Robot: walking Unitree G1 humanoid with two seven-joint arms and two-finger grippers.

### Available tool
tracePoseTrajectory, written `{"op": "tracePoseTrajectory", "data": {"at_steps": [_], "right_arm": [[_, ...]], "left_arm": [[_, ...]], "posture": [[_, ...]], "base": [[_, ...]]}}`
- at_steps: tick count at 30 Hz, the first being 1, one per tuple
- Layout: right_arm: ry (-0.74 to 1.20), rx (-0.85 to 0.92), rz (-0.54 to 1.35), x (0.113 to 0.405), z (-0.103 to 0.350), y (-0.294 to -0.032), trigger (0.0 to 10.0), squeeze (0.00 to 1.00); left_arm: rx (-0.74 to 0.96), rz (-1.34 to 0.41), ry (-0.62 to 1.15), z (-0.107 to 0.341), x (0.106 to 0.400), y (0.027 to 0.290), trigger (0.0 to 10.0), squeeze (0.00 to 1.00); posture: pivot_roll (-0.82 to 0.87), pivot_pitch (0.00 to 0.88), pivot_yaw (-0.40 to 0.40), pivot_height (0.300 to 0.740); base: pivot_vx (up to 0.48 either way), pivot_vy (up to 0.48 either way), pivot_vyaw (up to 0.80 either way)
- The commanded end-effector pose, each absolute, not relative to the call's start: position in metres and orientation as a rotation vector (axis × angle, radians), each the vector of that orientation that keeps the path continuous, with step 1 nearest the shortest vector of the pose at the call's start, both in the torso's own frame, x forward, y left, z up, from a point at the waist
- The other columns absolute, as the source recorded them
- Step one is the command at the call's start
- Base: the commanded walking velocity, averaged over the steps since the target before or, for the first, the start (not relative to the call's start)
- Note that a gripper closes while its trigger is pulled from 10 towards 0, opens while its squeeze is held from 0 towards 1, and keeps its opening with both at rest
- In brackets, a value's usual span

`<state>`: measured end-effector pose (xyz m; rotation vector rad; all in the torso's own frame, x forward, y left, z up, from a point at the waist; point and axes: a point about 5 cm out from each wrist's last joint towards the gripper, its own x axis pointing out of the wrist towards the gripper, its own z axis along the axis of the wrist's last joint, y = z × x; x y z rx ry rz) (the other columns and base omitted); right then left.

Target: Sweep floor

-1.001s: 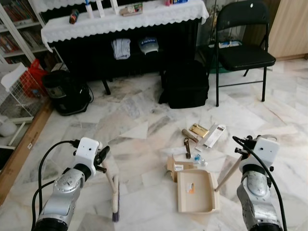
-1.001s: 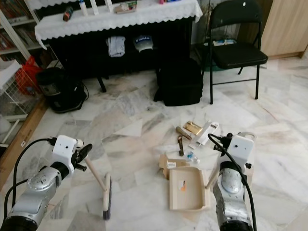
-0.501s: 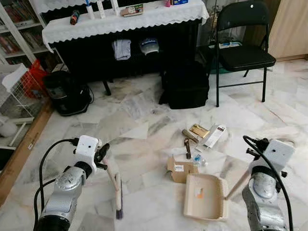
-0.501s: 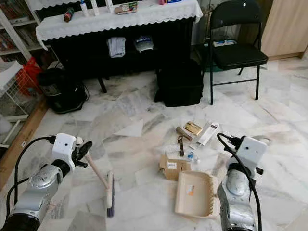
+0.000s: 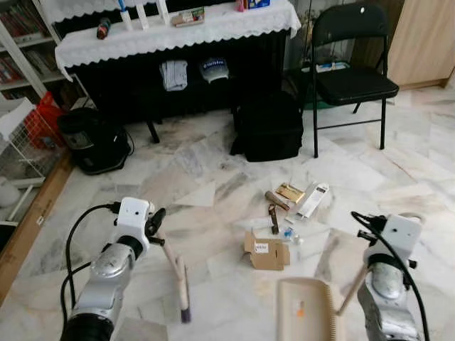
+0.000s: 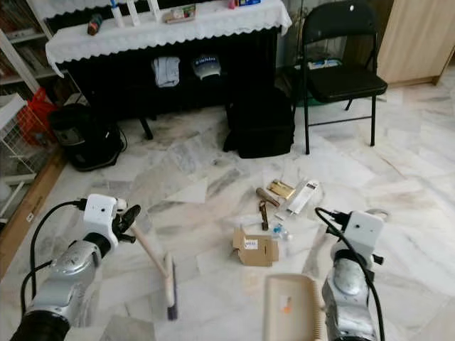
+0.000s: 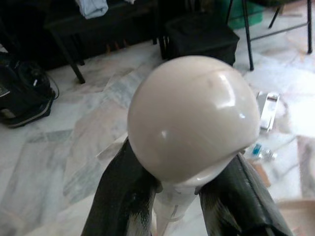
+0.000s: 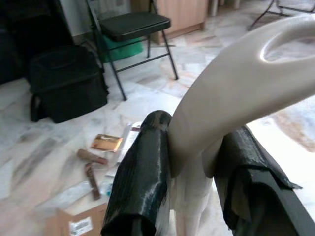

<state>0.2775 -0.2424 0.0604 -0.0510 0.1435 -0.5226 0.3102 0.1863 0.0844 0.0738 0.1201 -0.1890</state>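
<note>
My left gripper [image 5: 155, 226] is shut on the beige handle of a hand brush [image 5: 183, 295], whose dark bristles rest on the marble floor. In the left wrist view the handle's round knob [image 7: 193, 115] sits between the black fingers [image 7: 120, 196]. My right gripper [image 8: 189, 187] is shut on the dustpan's long beige handle [image 5: 352, 290]. The beige dustpan [image 5: 306, 318] lies low on the floor near me. Litter lies between the brush and the pan and beyond: a cardboard box [image 5: 268, 252], brown sticks [image 5: 276, 202], a gold packet [image 5: 290, 192], a white package [image 5: 313, 200].
A black folding chair [image 5: 353, 67] stands at the back right and a black bag [image 5: 269, 128] beside it. Behind is a dark table with a white lace cloth [image 5: 178, 28]. A black appliance [image 5: 92, 138] and a white wire rack [image 5: 18, 149] are on the left.
The dustpan has slid back toward me, away from the cardboard box. The brush has swept rightward across the floor. The camera has shifted a little.
</note>
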Motion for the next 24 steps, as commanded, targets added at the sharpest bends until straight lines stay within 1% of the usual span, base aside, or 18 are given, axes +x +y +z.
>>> {"op": "tracePoseTrajectory", "data": {"at_steps": [1, 4, 9, 10, 11, 14, 19, 24], "right_arm": [[0.089, -0.05, -0.498, 0.285, 0.069, -0.236, 10.0, 0.0], [0.104, -0.042, -0.507, 0.289, 0.065, -0.233, 10.0, 0.0], [0.081, -0.035, -0.508, 0.291, 0.069, -0.231, 10.0, 0.0], [0.036, -0.052, -0.477, 0.292, 0.074, -0.227, 10.0, 0.0], [0.036, -0.052, -0.477, 0.292, 0.074, -0.227, 10.0, 0.0], [-0.019, -0.057, -0.419, 0.293, 0.077, -0.22, 10.0, 0.0], [-0.018, -0.059, -0.402, 0.294, 0.074, -0.214, 10.0, 0.0], [-0.023, -0.064, -0.382, 0.296, 0.073, -0.209, 10.0, 0.0]], "left_arm": [[0.056, -0.137, 0.053, 0.098, 0.316, 0.195, 10.0, 0.0], [0.051, -0.162, 0.043, 0.102, 0.319, 0.188, 10.0, 0.0], [0.053, -0.164, 0.031, 0.104, 0.32, 0.188, 10.0, 0.0], [0.043, -0.15, -0.001, 0.108, 0.32, 0.19, 10.0, 0.0], [0.043, -0.15, -0.001, 0.108, 0.32, 0.19, 10.0, 0.0], [0.037, -0.132, -0.081, 0.12, 0.32, 0.19, 10.0, 0.0], [0.045, -0.101, -0.109, 0.127, 0.326, 0.191, 10.0, 0.0], [0.045, -0.1, -0.113, 0.129, 0.331, 0.19, 10.0, 0.0]], "posture": [[-0.12, 0.0, 0.13, 0.74], [-0.11, 0.0, 0.136, 0.74], [-0.11, 0.0, 0.141, 0.74], [-0.11, 0.0, 0.151, 0.74], [-0.11, 0.0, 0.151, 0.74], [-0.12, 0.0, 0.163, 0.74], [-0.14, 0.0, 0.178, 0.74], [-0.17, 0.0, 0.171, 0.74]], "base": [[0.0, 0.0, 0.0], [0.0, 0.0, 0.0], [0.0, 0.0, 0.0], [0.0, 0.0, 0.0], [0.0, 0.0, 0.0], [0.0, 0.0, 0.0], [0.0, 0.0, 0.0], [0.0, 0.0, 0.0]]}}
